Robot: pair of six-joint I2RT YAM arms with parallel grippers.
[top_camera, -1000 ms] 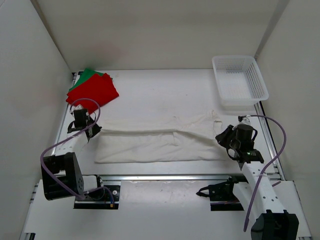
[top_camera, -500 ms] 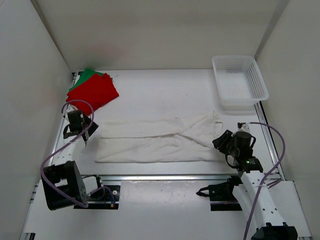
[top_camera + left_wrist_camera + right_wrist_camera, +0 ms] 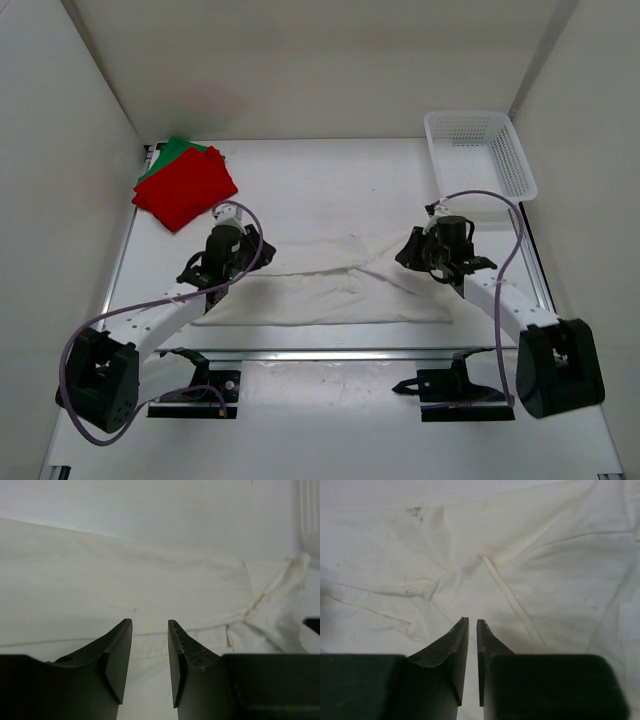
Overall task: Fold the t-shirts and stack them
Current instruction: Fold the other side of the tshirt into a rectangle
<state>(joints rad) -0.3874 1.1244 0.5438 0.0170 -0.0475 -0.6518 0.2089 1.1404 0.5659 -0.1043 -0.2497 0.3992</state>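
Plainly, the left gripper stood released, its fingers a little apart with only cloth showing beyond them. The right gripper had its fingers drawn almost together, a thin slit between them. Whether the tips nipped a fold underneath, I could not tell from the wrist view.

Both tools hung over the white shirt. It lay as a long band across the near middle of the table, its long axis running left to right. The left gripper was above the band's far left part and the right gripper above the rumpled far right part. So each arm was nearest its own end, and the cloth lay straight below and toward the near edge.

The red shirt lay folded on the green shirt in the far left corner, well apart from the right tool. The basket sat in the far right corner.

A second earlier both grippers had been out past the band's two ends, at the sides of the table. They had since swung inward over it. The band's right end looked more bunched than before, while the folded pair and the basket had not shifted.
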